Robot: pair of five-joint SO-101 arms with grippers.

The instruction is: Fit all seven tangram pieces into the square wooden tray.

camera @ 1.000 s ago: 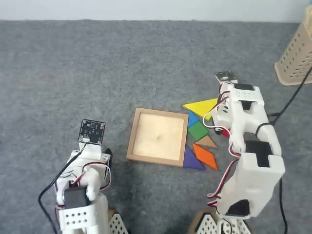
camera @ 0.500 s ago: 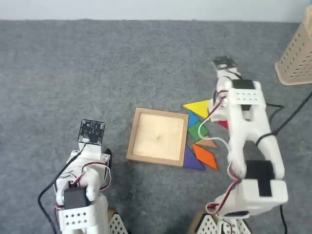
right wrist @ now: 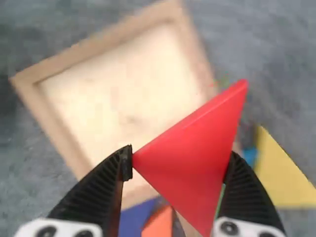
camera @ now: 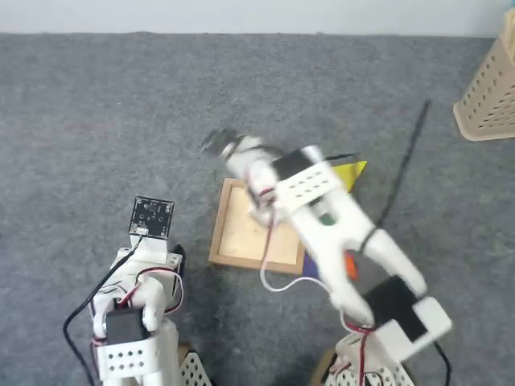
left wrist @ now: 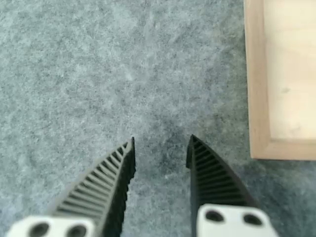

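Note:
My right gripper (right wrist: pixel 177 165) is shut on a red triangle (right wrist: pixel 197 163) and holds it in the air above the square wooden tray (right wrist: pixel 29 81), near one of its corners. The tray's floor is bare. In the high view the right arm (camera: pixel 314 189) stretches across the tray (camera: pixel 229 241) and hides most of the pieces beside it. The yellow triangle (camera: pixel 354 173) and a bit of the orange piece (camera: pixel 349 261) show past the arm. Yellow (right wrist: pixel 279 177), purple (right wrist: pixel 140 215) and orange (right wrist: pixel 160 222) pieces lie on the carpet by the tray. My left gripper (left wrist: pixel 160 145) is open over the carpet, beside the tray's rim (left wrist: pixel 256 98).
A beige perforated basket (camera: pixel 491 88) stands at the far right edge. The left arm's base (camera: pixel 129 338) sits at the front left. Grey carpet (camera: pixel 121 121) stretches free to the left of and behind the tray.
The right arm has swung left from the pile of pieces to above the tray, carrying the red triangle. The left arm has not moved.

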